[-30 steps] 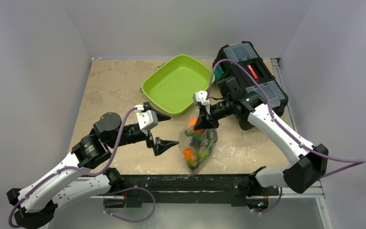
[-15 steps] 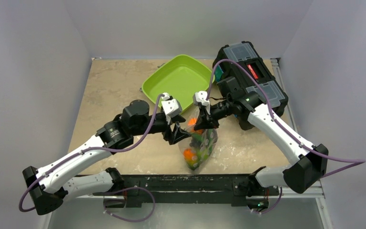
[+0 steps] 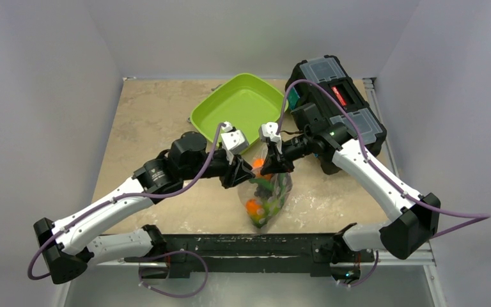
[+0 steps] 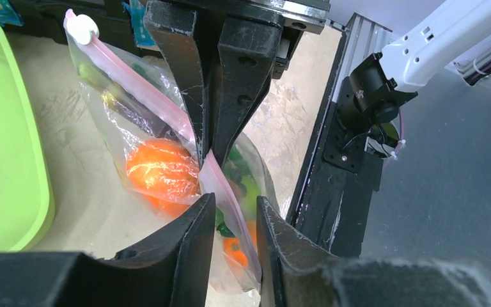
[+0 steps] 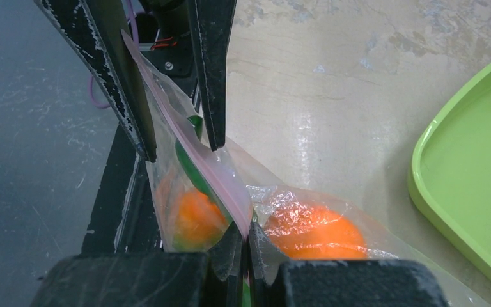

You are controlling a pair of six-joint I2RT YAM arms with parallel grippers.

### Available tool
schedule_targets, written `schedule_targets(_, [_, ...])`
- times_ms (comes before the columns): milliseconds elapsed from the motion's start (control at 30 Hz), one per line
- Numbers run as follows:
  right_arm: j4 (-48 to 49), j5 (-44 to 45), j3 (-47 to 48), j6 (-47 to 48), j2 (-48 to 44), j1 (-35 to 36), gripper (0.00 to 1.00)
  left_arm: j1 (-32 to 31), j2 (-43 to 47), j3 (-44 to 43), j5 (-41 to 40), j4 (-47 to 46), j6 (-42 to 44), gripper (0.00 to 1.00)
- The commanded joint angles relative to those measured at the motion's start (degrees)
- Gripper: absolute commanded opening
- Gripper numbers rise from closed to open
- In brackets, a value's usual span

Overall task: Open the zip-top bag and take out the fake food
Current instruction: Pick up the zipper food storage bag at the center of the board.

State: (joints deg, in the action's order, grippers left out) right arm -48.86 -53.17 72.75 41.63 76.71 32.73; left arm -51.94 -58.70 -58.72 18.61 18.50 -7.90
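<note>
grey walls close round a mottled beige bench (image 3: 147, 121), where the zip-top bag (image 3: 267, 195) hangs upright near the front edge, just in front of a green tray (image 3: 195, 118), with the fake food (image 4: 160, 173) bunched inside and the mouth seemingly sealed. the right jaws are pinched tight on the pink strip (image 4: 144, 89). the left jaws stand only narrowly apart, straddling that strip just beside them, with nothing clamped yet. to do this step well, the left jaws should probably catch one lip of the mouth alone, above the zip track and close to the other grip. a gentle sideways pull should then part the seal without the film slipping or the fruit spilling. the left arm (image 3: 109, 204) stretches forward and rightward, and the right arm (image 3: 371, 173) reaches in leftward past a black toolbox (image 3: 332, 96), so the tips meet nose to nose.
</note>
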Motion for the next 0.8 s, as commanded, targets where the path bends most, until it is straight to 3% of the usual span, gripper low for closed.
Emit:
schedule_targets(0, [-1.3, 0.0, 2.7, 0.3, -1.3, 0.3, 0.00, -0.4, -0.3, -3.4, -0.5, 3.1, 1.7, 0.28])
schedule_targets(33, [-1.7, 0.0, 3.1, 0.4, -1.1, 0.3, 0.00, -0.4, -0.3, -3.6, -0.4, 3.6, 2.4, 0.23])
schedule_targets(100, [-2.9, -0.1, 4.5, 0.8, -0.9, 0.2, 0.00, -0.4, -0.5, -4.5, -0.7, 5.4, 3.8, 0.02])
schedule_targets(233, [-5.9, -1.4, 8.7, 1.3, -0.5, -0.2, 0.00, -0.4, 0.5, -6.5, -3.2, 8.5, 7.4, 0.00])
schedule_targets(367, [-10.9, -1.4, 15.0, 3.4, -0.2, -3.0, 0.31, -0.3, 2.9, -8.7, -6.1, 10.0, 15.4, 0.00])
schedule_targets(433, [-13.6, -3.3, 17.1, 5.2, -0.4, -6.4, 0.54, -0.3, 3.4, -9.9, -6.4, 11.3, 19.6, 0.00])
schedule_targets(533, [-14.7, -3.4, 17.4, 6.4, -1.4, -10.9, 0.66, -0.2, 3.2, -11.5, -6.5, 13.1, 24.0, 0.00])
schedule_targets(767, [-7.3, 2.8, 12.2, 2.6, -5.5, -13.6, 0.85, 0.2, 3.5, -14.4, -4.5, 16.1, 28.1, 0.00])
